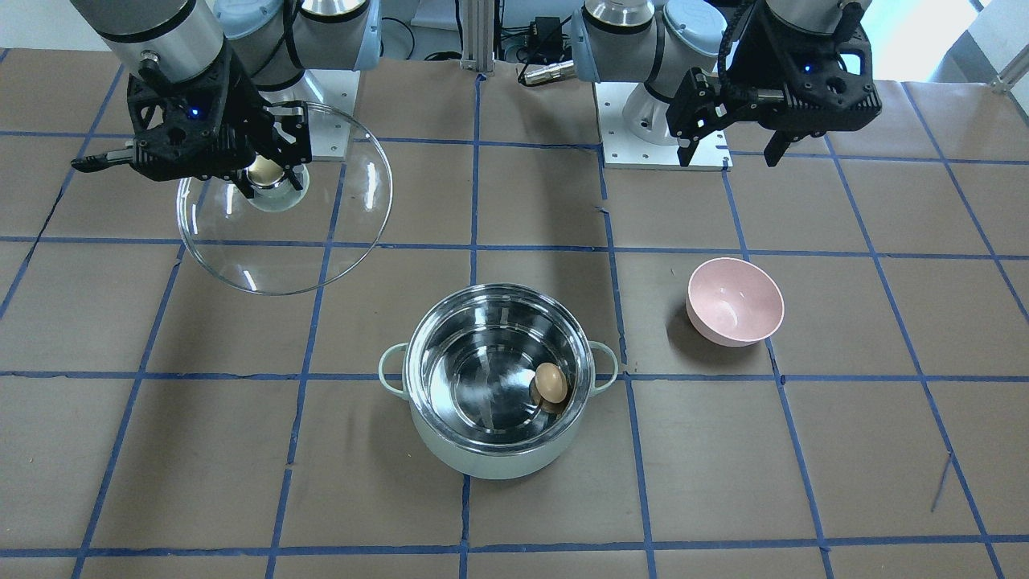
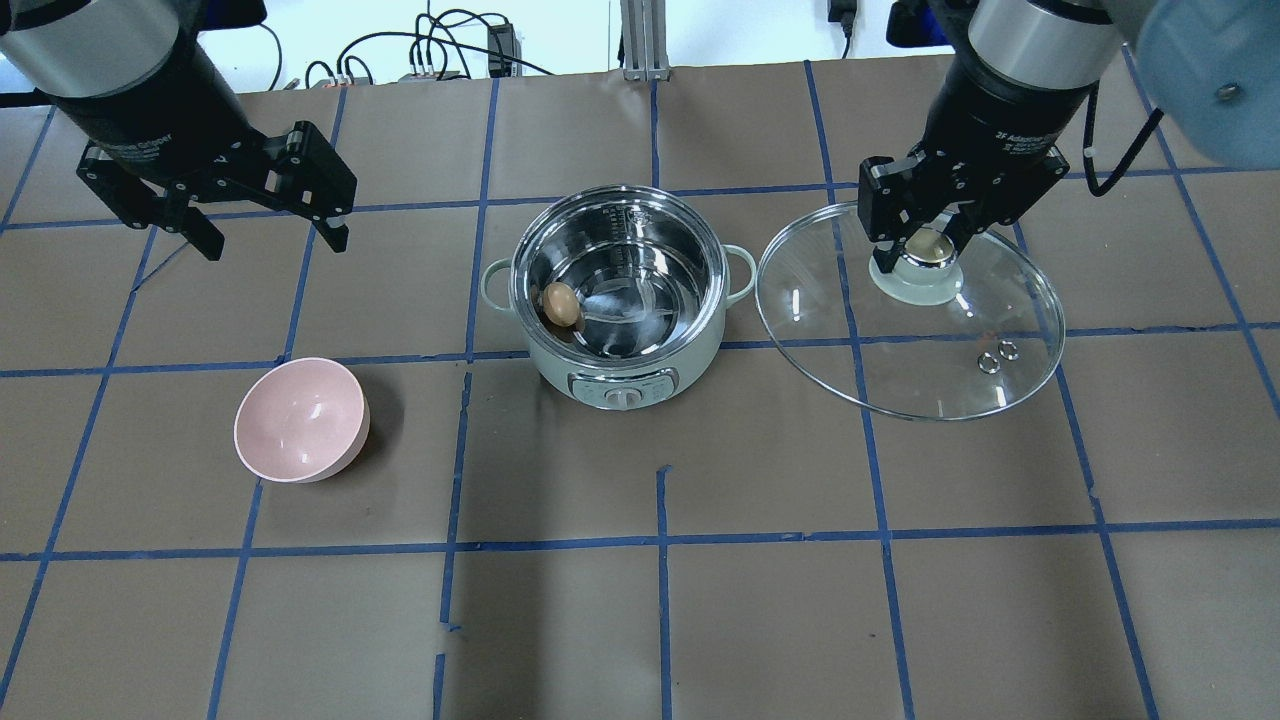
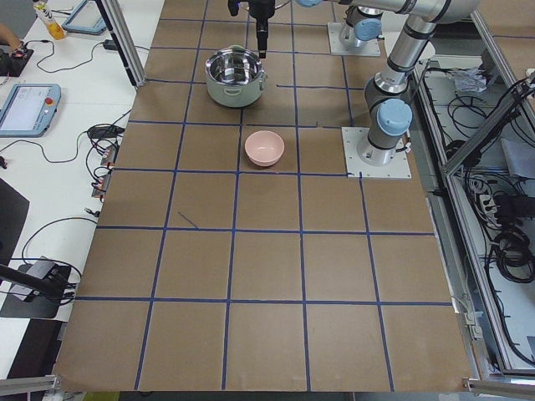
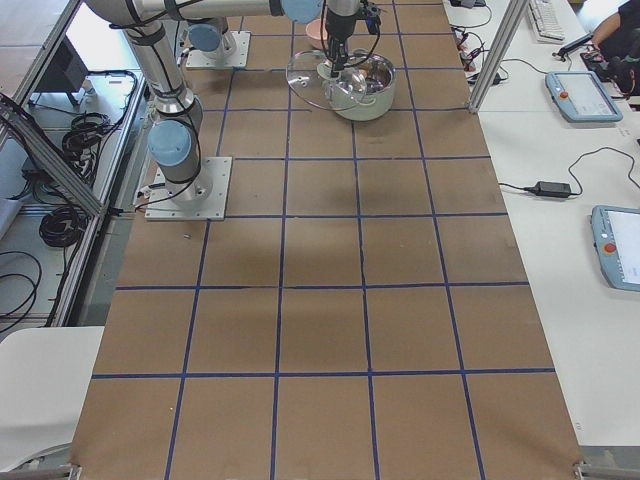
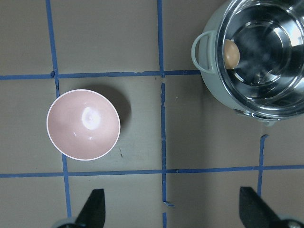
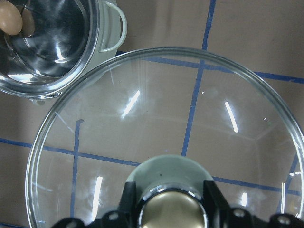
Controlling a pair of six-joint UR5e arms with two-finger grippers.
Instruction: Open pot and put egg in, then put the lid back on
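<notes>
Overhead exterior: tan egg [image 2: 562, 304] lies in shiny pot [image 2: 684, 362]; right pincer [image 2: 930, 246] pinches clear lid [image 2: 900, 345]; left pincer [image 2: 276, 240] spread.

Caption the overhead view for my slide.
Egg in open pot; right hand holds lid beside it; left hand open.

Glossy steel-lined pot [image 2: 618, 290], clear glass lid [image 2: 910, 330], matt paper-covered table [image 2: 700, 560]
</notes>
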